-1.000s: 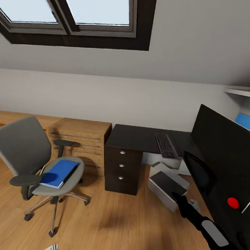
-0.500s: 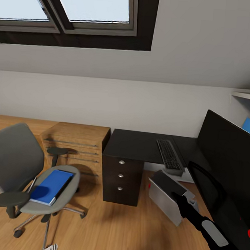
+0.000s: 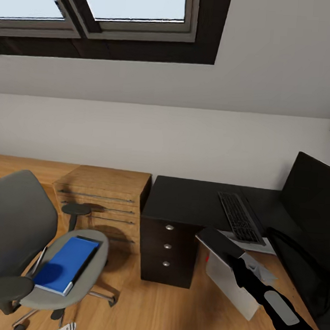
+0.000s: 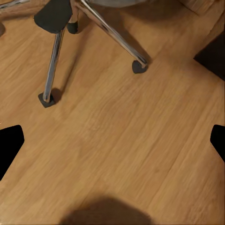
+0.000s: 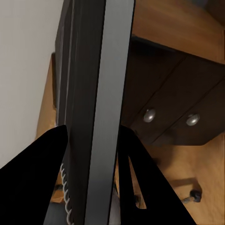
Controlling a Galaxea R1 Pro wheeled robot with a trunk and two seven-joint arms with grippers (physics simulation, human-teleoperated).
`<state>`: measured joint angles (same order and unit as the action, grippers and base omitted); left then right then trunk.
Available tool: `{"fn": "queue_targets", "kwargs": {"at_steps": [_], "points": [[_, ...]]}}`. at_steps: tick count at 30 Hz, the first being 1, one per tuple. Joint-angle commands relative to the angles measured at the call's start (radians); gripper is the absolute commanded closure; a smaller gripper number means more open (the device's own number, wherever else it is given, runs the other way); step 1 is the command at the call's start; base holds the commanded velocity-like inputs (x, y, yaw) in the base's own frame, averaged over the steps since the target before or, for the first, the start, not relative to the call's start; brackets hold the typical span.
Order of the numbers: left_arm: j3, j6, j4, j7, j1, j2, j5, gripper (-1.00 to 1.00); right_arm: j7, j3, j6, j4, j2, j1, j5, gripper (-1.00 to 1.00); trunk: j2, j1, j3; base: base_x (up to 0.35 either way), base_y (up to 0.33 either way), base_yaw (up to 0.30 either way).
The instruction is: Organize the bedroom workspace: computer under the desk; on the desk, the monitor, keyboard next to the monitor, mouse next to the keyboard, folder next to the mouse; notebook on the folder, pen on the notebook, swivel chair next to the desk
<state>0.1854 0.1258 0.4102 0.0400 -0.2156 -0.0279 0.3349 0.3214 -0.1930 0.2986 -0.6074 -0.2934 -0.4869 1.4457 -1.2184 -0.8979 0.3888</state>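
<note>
Bright even daylight, skylight point(image 3: 127, 7) overhead, soft floor shadows, mild blur

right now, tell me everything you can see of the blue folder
The folder is a flat, bright blue rectangle with a pale edge along its near side. It lies flat on the grey seat of the swivel chair, between the dark armrests and turned at an angle to the seat. A thin dark edge shows under its far right side. Neither gripper touches it.

text: none legible | labels: none | brands: none | numbers: none | signs: none
</note>
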Motion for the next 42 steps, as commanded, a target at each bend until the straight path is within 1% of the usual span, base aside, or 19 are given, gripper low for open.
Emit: {"fn": "queue_targets", "kwargs": {"at_steps": [1, 8, 17, 23, 27, 28, 32, 33, 34, 38, 39, 42], "points": [[-0.003, 0.003, -0.001, 0.001, -0.001, 0.000, 0.010, -1.00, 0.002, -0.004, 0.001, 0.000, 0.000, -0.001, 0.009, 1.00, -0.001, -0.001, 0.001, 0.278, 0.208, 0.194], [-0.003, 0.003, -0.001, 0.001, -0.001, 0.000, 0.010, -1.00, 0.002, -0.003, 0.001, 0.000, 0.005, -0.001, 0.009, 1.00, -0.001, -0.001, 0.001, 0.175, 0.109, 0.166], [-0.003, 0.003, -0.002, 0.002, -0.001, -0.001, 0.011, -1.00, 0.002, -0.002, 0.002, 0.000, 0.005, -0.001, 0.009, 1.00, -0.001, -0.001, 0.001, 0.047, 0.017, 0.033], [-0.005, 0.002, -0.045, 0.003, -0.001, 0.001, 0.009, -1.00, 0.002, -0.003, 0.002, -0.001, 0.005, -0.001, 0.008, 1.00, -0.001, -0.001, 0.001, 0.004, 0.001, 0.003], [-0.006, 0.003, -0.088, 0.003, 0.000, 0.002, 0.008, -1.00, 0.002, -0.002, 0.003, -0.001, 0.003, -0.001, 0.008, 1.00, -0.001, -0.001, 0.001, 0.000, 0.000, 0.000], [-0.006, 0.011, -0.120, 0.003, -0.001, 0.002, 0.008, -1.00, 0.002, -0.001, 0.002, -0.002, 0.002, -0.001, 0.007, 1.00, -0.001, -0.001, 0.001, 0.000, 0.000, 0.000], [-0.007, 0.064, -0.166, 0.003, -0.001, 0.002, 0.007, -1.00, 0.001, 0.000, 0.001, -0.003, 0.002, -0.001, 0.007, 1.00, -0.001, -0.001, 0.001, 0.000, 0.000, 0.000], [-0.007, 0.098, -0.193, 0.003, -0.001, 0.002, 0.006, -1.00, 0.001, 0.000, 0.001, -0.007, 0.002, -0.001, 0.007, 1.00, -0.001, -0.001, 0.001, 0.000, 0.000, 0.000], [-0.008, 0.116, -0.206, 0.003, -0.001, 0.002, 0.006, -1.00, 0.001, 0.000, 0.001, -0.011, 0.002, -0.001, 0.007, 1.00, -0.001, -0.001, 0.001, 0.000, 0.000, 0.000], [-0.013, 0.189, -0.245, 0.002, -0.001, 0.002, 0.005, -1.00, -0.002, 0.000, 0.001, -0.043, 0.002, -0.001, 0.007, 1.00, -0.001, -0.001, 0.001, 0.000, 0.000, 0.000], [-0.017, 0.217, -0.256, 0.002, -0.001, 0.002, 0.005, -1.00, -0.004, 0.000, 0.001, -0.062, 0.002, -0.001, 0.005, 1.00, -0.001, -0.001, 0.001, 0.000, 0.000, 0.000], [-0.021, 0.244, -0.271, 0.002, 0.000, 0.002, 0.005, -1.00, -0.009, 0.000, 0.001, -0.085, 0.001, -0.001, 0.000, 1.00, -0.001, -0.001, 0.001, 0.000, 0.000, 0.000]]}}
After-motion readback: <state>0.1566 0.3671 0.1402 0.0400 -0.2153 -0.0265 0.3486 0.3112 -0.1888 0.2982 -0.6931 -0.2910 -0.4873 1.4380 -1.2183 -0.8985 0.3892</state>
